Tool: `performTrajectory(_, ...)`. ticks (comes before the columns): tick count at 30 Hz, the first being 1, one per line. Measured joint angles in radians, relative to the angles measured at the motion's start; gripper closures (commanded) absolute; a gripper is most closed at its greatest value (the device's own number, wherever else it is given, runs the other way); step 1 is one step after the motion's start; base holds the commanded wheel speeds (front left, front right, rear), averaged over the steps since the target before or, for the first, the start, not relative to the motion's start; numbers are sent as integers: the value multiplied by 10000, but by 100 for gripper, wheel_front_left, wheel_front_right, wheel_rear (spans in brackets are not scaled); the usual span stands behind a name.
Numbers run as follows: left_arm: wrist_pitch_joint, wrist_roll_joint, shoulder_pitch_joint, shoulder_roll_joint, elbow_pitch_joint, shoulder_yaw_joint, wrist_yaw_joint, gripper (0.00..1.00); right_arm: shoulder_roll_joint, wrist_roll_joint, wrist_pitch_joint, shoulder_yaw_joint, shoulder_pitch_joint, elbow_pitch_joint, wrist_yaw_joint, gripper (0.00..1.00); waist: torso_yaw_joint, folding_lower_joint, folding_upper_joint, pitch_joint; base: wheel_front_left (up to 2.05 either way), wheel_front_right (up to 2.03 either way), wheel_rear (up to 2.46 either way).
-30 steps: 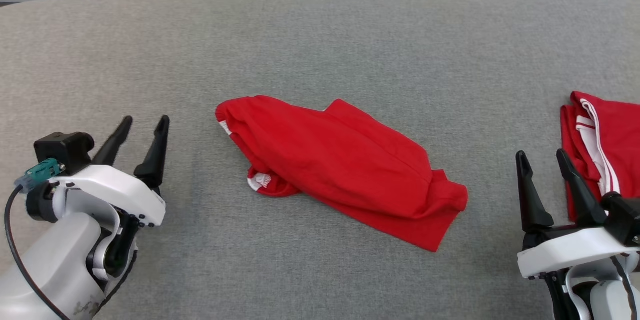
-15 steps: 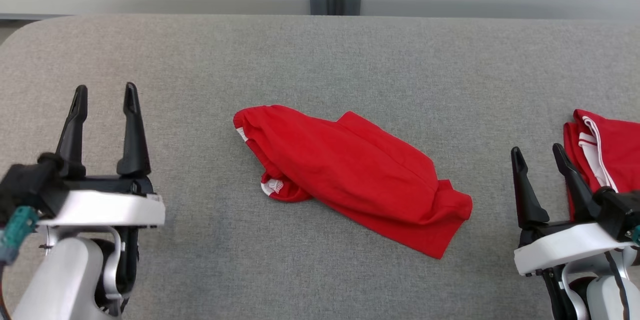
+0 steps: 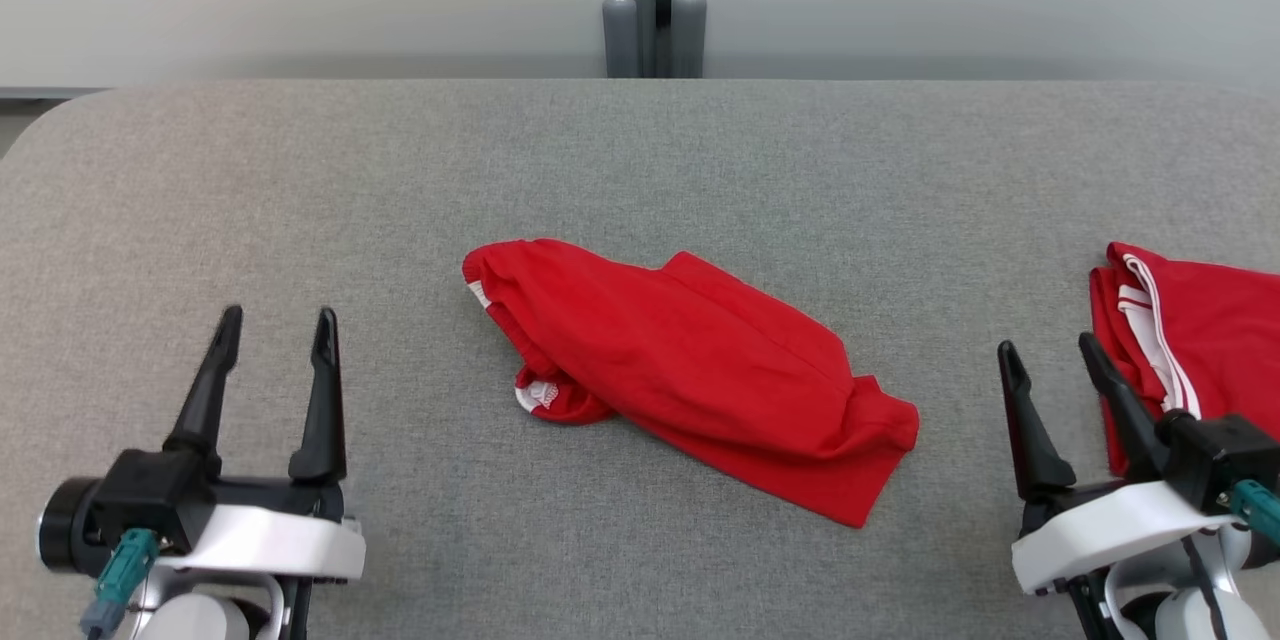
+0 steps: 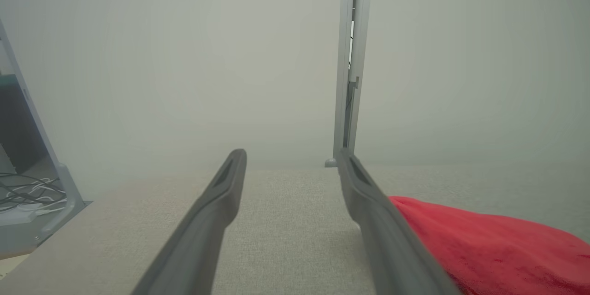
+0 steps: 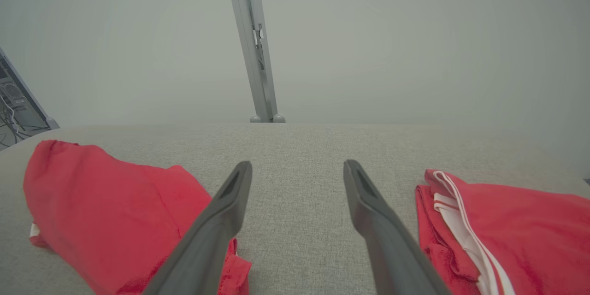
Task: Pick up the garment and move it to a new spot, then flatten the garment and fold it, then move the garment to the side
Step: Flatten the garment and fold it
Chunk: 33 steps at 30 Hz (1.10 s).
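Garment, red and rumpled, lies central on the table. Left gripper and right gripper flank it, fingers apart, empty. Folded cloth lies right.

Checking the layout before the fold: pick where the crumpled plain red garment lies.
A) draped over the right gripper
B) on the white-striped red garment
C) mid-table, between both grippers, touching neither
C: the crumpled plain red garment lies on the grey fabric table, clear of the left gripper and right gripper; the white-striped red garment sits apart at the right.
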Motion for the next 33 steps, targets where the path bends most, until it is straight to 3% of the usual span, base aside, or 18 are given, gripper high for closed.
performTrajectory(20, 0, 123, 539, -299, 451, 23, -353, 0, -4, 8, 155, 345, 484, -69, 2, 0, -157, 0, 0, -328, 0, 0, 0)
performTrajectory(28, 0, 207, 504, -345, 424, 63, -341, 0, -77, -314, 575, 2054, 499, 268, 2, 0, -104, 0, 0, -172, 0, 0, 0)
performTrajectory(33, 0, 238, 464, -407, 389, 8, -314, 0, -744, -174, 949, 3879, 765, 700, 2, 0, -16, 0, 0, -33, 0, 0, 0)
